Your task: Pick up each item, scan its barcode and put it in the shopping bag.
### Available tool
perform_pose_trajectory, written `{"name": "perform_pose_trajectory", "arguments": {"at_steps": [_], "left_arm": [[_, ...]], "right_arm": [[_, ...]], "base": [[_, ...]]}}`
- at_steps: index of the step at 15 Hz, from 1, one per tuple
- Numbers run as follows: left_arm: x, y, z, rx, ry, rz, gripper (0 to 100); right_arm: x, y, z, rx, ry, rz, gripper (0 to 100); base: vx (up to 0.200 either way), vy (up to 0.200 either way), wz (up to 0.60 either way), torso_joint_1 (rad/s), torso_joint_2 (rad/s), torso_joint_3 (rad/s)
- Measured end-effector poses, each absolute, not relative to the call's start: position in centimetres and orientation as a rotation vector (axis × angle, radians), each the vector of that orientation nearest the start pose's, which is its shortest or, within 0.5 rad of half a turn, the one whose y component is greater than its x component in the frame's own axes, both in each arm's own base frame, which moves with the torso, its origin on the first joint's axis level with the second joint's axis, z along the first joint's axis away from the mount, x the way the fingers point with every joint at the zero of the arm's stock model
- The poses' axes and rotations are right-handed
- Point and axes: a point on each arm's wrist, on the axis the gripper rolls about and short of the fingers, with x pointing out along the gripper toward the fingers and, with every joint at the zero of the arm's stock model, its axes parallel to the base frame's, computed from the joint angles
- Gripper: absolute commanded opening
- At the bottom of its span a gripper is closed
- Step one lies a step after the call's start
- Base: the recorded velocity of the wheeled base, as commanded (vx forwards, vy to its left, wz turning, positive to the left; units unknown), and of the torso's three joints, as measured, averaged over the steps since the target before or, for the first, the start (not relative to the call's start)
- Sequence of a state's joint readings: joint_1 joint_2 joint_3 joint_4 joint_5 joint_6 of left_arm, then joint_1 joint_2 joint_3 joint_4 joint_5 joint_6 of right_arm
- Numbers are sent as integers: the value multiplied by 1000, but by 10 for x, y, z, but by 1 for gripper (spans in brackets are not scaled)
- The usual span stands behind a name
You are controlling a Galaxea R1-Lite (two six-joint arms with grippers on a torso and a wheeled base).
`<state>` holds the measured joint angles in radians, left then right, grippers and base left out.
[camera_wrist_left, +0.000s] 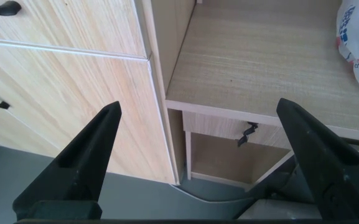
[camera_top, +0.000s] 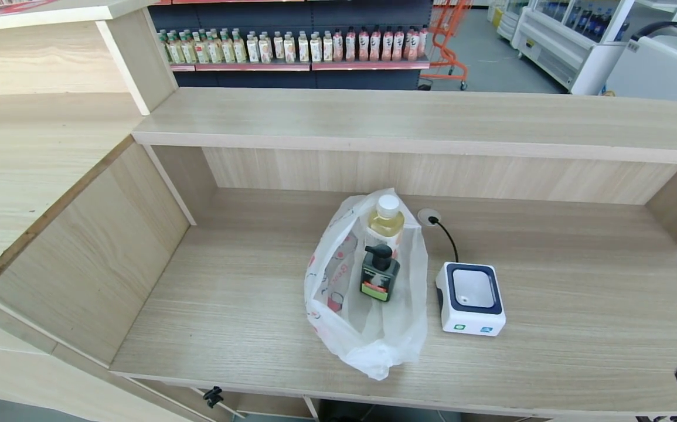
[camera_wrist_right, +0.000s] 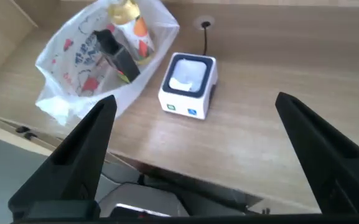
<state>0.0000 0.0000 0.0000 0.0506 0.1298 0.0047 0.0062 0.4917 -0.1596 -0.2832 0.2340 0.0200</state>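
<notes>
The white plastic shopping bag (camera_top: 367, 337) lies open on the desk (camera_top: 578, 305), its mouth turned up and its red-printed side toward the robot's left. Two items are inside it. A clear bottle of yellow drink (camera_top: 386, 223) with a white cap stands at the far end of the bag. Just in front of it and touching it is a dark pump bottle (camera_top: 380, 274) with a black pump head and a green and red label.

Just beside the bag, on the robot's right, sits a white barcode scanner (camera_top: 470, 298) with a dark-rimmed window facing up. Its black cable (camera_top: 448, 237) runs back to a round hole in the desk.

The right jaws are wide open and hold nothing. They hang above the front edge of the desk, with the scanner (camera_wrist_right: 188, 85) and the bag (camera_wrist_right: 83, 59) beyond them.

The left jaws are also spread open and empty. They are raised above desk height, off the desk's front left corner, facing pale wooden drawers (camera_wrist_left: 61, 56) with black handles and a small black latch (camera_wrist_left: 249, 132) under the desk edge.

Behind the desk a raised wooden ledge (camera_top: 432, 120) runs across, and farther back a store shelf (camera_top: 291, 64) carries rows of bottles.
</notes>
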Motion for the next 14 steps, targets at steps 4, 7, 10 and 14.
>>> {"name": "perform_pose_trajectory", "arguments": {"at_steps": [4, 7, 10, 14], "left_arm": [[-23, 3, 70, 8, 51, 129, 100], [-23, 3, 70, 8, 51, 129, 100], [-23, 3, 70, 8, 51, 129, 100], [-23, 3, 70, 8, 51, 129, 100]], "right_arm": [[-14, 2, 89, -77, 49, 82, 100], [-21, 1, 81, -68, -15, 61, 100], [-23, 1, 78, -63, -16, 39, 0], [-23, 1, 77, -45, -21, 35, 0]], "base": [[0, 0, 0, 0, 0, 0], [0, 0, 0, 0, 0, 0], [0, 0, 0, 0, 0, 0], [0, 0, 0, 0, 0, 0]]}}
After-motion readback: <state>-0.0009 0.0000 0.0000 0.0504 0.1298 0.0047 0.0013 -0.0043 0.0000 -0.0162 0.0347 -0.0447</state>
